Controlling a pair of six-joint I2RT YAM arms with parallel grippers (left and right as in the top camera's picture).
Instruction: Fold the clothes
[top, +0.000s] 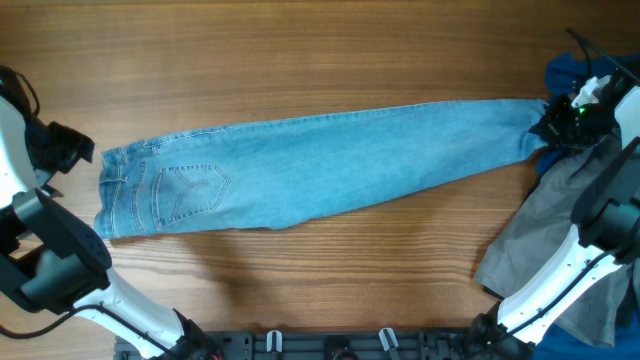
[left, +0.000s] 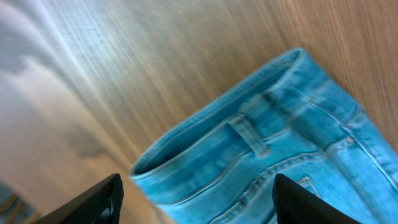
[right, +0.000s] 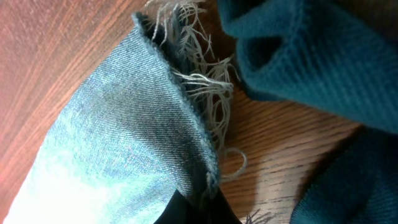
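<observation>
The light blue jeans (top: 300, 165) lie stretched across the table, waistband and stitched back pocket (top: 185, 190) at the left, legs running to the right. My left gripper (top: 80, 152) hovers just left of the waistband. In the left wrist view this gripper (left: 199, 205) is open, its fingertips (left: 102, 200) wide apart over the waistband (left: 249, 137), holding nothing. My right gripper (top: 558, 125) is at the far right end, shut on the jeans' frayed hem (right: 199, 74). In the right wrist view the denim (right: 124, 124) is pinched at my right gripper (right: 194, 208).
A dark blue garment (top: 570, 75) lies bunched at the right edge beside the hem and shows close up (right: 311, 56) in the right wrist view. A grey garment (top: 545, 225) spreads below it under the right arm. Bare wooden table (top: 300, 60) surrounds the jeans.
</observation>
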